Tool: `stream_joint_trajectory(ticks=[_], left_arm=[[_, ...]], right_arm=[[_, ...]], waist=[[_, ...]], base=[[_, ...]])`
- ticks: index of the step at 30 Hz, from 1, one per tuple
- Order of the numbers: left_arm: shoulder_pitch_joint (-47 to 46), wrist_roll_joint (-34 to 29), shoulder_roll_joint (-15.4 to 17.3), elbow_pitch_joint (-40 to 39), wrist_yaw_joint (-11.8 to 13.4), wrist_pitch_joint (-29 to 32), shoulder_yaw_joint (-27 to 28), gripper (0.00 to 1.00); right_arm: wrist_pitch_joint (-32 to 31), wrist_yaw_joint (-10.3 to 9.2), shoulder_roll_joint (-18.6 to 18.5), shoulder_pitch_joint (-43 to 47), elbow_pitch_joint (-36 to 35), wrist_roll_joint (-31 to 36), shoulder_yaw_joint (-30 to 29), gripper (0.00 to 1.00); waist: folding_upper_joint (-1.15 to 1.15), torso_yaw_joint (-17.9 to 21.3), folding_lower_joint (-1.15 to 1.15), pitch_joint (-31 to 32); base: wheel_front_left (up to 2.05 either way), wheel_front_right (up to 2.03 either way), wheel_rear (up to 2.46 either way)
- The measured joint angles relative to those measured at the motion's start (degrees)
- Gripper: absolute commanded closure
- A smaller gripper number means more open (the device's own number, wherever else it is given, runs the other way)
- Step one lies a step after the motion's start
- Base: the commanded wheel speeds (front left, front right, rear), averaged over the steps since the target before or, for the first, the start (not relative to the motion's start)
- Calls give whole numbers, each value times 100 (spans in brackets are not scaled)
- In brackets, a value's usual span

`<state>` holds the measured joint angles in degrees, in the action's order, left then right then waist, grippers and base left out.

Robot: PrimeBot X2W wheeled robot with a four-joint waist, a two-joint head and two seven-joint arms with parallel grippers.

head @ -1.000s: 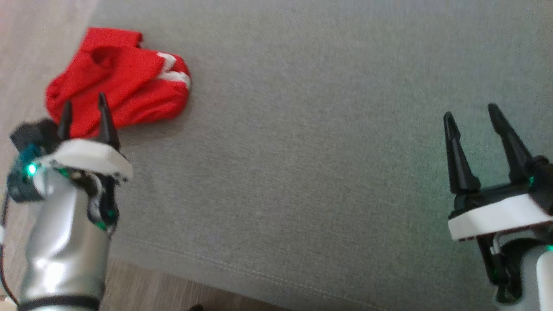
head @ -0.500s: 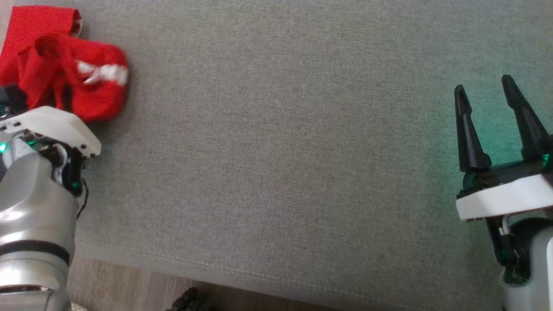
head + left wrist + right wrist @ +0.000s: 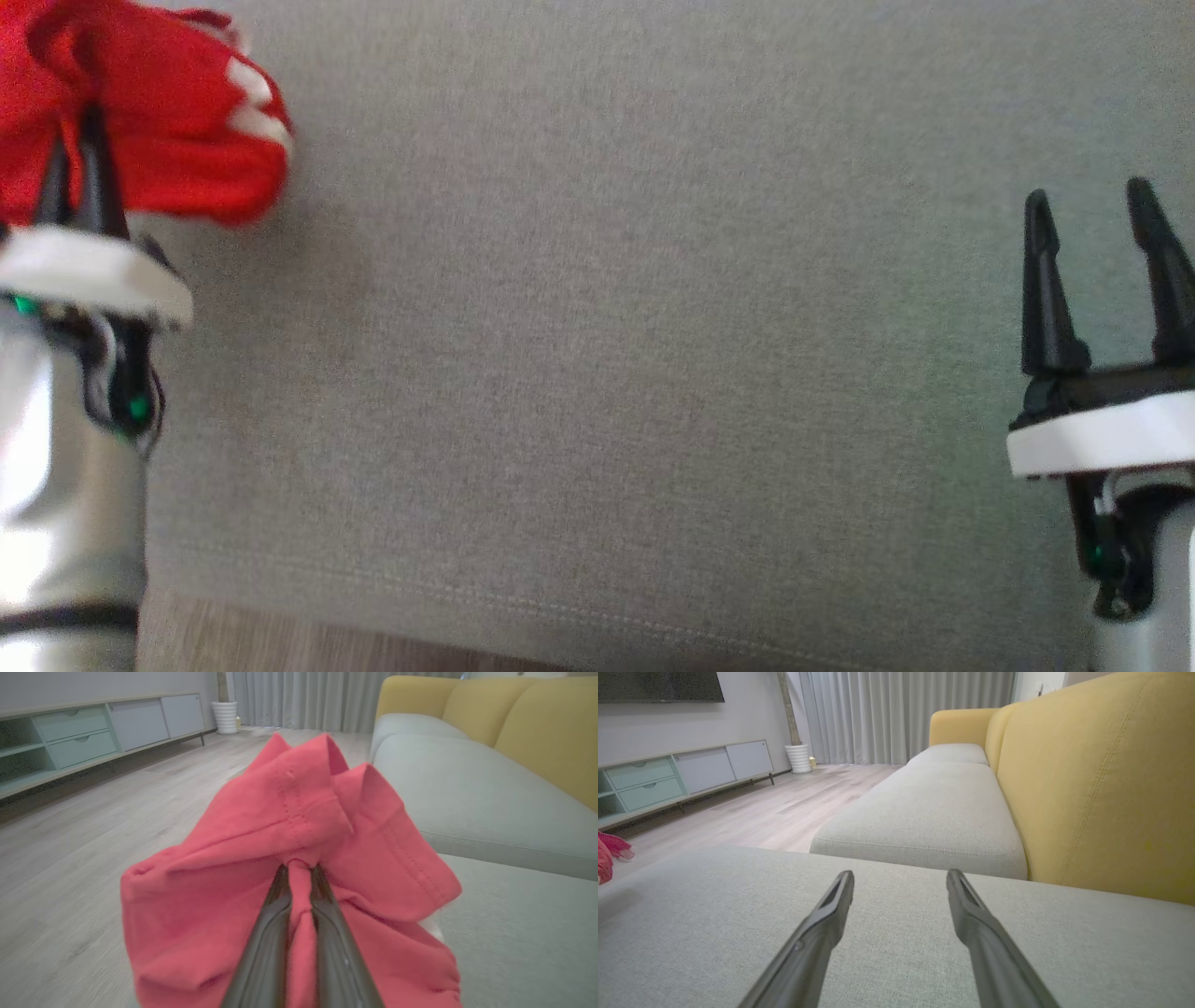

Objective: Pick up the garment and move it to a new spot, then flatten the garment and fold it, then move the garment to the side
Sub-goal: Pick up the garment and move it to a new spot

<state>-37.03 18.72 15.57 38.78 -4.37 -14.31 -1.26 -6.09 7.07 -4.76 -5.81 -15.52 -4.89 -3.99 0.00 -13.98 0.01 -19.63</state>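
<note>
Red garment [image 3: 261, 826] bunched in L claw [image 3: 299, 871]

Soft even daylight; head view blurry, esp. garment [image 3: 177, 149]

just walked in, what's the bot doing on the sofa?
The left tool is pinched shut on a fold of the crumpled red fabric garment with white stripes, at the left end of the grey fabric sofa seat. The right tool is open and holds nothing, poised over bare seat on the right. The garment is bunched, not yet flattened or folded.
</note>
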Motion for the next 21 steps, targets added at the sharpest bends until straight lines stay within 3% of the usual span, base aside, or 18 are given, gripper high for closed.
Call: stream_joint_trajectory(ticks=[8,13,21], left_arm=[[1889,-202,-166,-2215,254,-4,76,100],[2825,-333,-242,-3532,537,361,-36,100],[3628,-402,-438,-4575,606,925,-614,100]], right_arm=[[180,0,140,459,302,-75,113,0],[266,0,172,576,445,-140,209,0],[315,1,208,920,527,-390,140,0]], waist=[[0,272,-1,746],[0,572,-1,1123],[0,1135,-1,1489]], base=[[0,0,0],[0,0,0],[0,0,0]])
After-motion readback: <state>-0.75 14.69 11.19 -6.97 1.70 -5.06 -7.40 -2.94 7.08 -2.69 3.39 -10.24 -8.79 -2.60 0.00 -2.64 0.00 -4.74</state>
